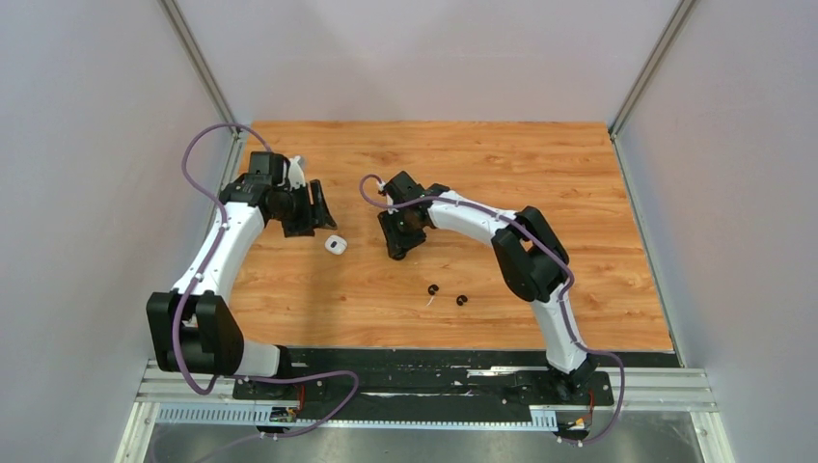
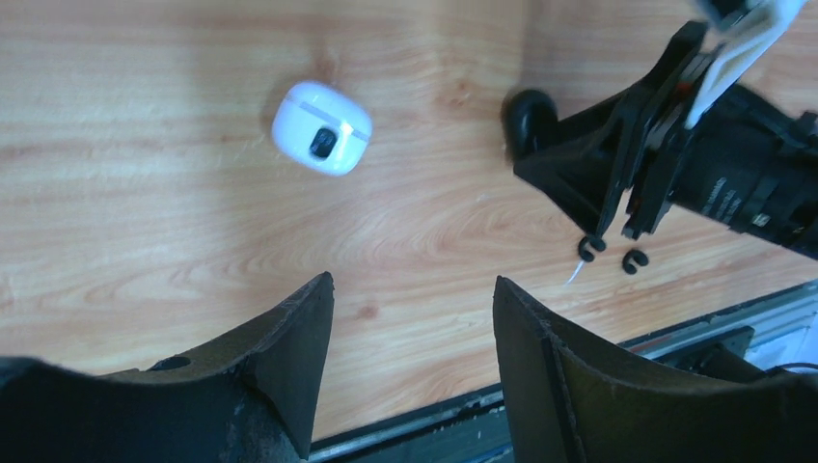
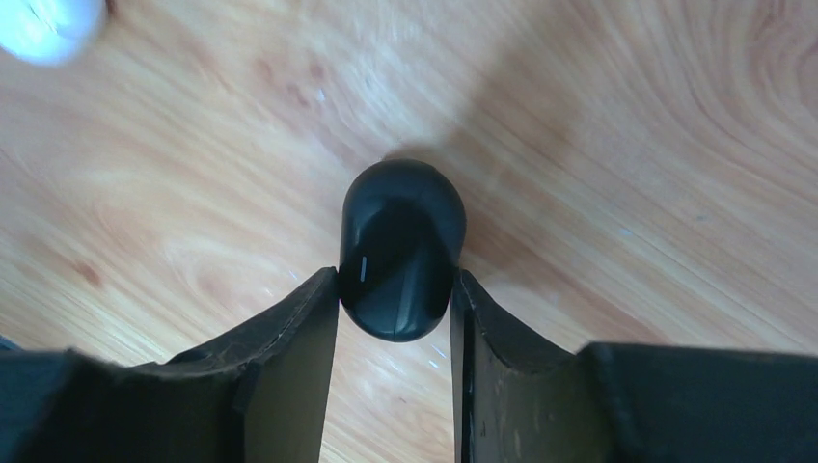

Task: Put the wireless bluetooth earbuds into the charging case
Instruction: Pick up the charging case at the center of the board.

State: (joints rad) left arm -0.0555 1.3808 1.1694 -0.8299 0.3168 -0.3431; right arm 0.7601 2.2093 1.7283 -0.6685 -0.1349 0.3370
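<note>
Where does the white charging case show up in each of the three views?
Top external: white charging case left of centre.
Left wrist: the case upper left.
Right wrist: blurred white shape in the top-left corner, probably the case.
Shared landmark: right gripper, near the case in all views.

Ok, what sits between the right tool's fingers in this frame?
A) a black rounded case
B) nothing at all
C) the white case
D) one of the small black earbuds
A: in the right wrist view the black rounded case sits between the fingers of the right tool, which touch both its sides, while the white case lies apart on the table.
</note>
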